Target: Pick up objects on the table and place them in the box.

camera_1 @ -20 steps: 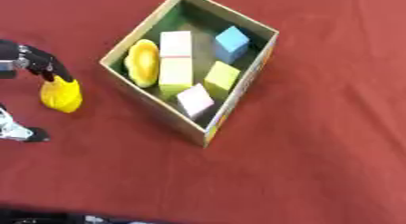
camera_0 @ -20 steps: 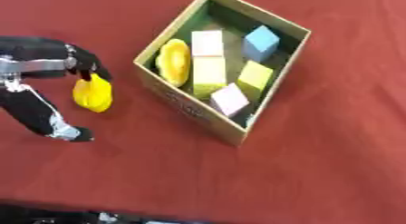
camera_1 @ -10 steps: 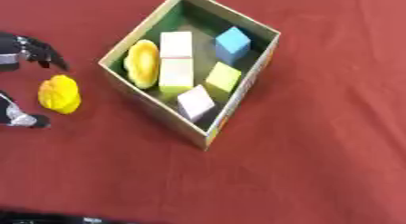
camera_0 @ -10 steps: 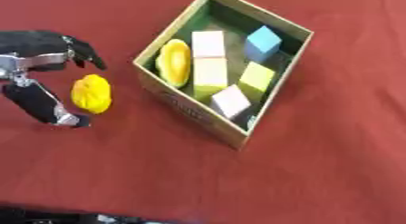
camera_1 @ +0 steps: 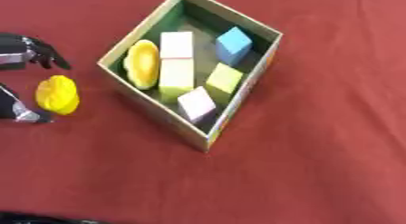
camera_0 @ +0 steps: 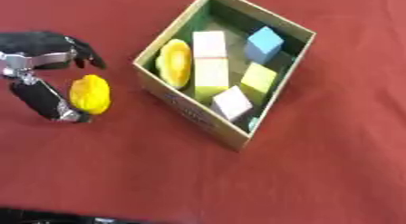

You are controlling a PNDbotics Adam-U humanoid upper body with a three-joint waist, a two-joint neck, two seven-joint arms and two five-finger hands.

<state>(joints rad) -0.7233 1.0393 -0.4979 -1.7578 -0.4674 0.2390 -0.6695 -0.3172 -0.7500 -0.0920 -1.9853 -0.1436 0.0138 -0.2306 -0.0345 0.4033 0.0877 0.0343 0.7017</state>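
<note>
Change: left hand (camera_0: 49,78) fingers were over the yellow object (camera_0: 89,94) a second ago; now lower and spread, object lying free on the tabletop (camera_0: 317,173). Object itself in about the same spot beside the box.
Left hand: at left edge of view, black with silver joints. Fingers (camera_0: 85,53) relaxed, above and to the far side of the yellow object; thumb (camera_0: 47,102) runs along the object's left side, tip near its lower end. Nothing gripped, hand open. Whether the thumb touches the object, cannot tell.
Right hand: shows in neither view.
Yellow object: rounded, oval, bright yellow. On the red tabletop, left of the box, apart from its wall.
Box: cardboard box (camera_0: 190,113), green inside, open top, sits askew like a diamond, near corner pointing at lower middle of view.
Box contents: yellow round piece (camera_0: 176,63) leaning against the left wall; cream block (camera_0: 209,42) with a pale yellow block (camera_0: 210,75) just below it, in a line and touching; blue cube (camera_0: 263,43) toward the far right wall; yellow-green cube (camera_0: 258,79) below the blue one; pale lilac cube (camera_0: 231,103) near the bottom corner, tilted.
Tabletop: dark red cloth all around.
</note>
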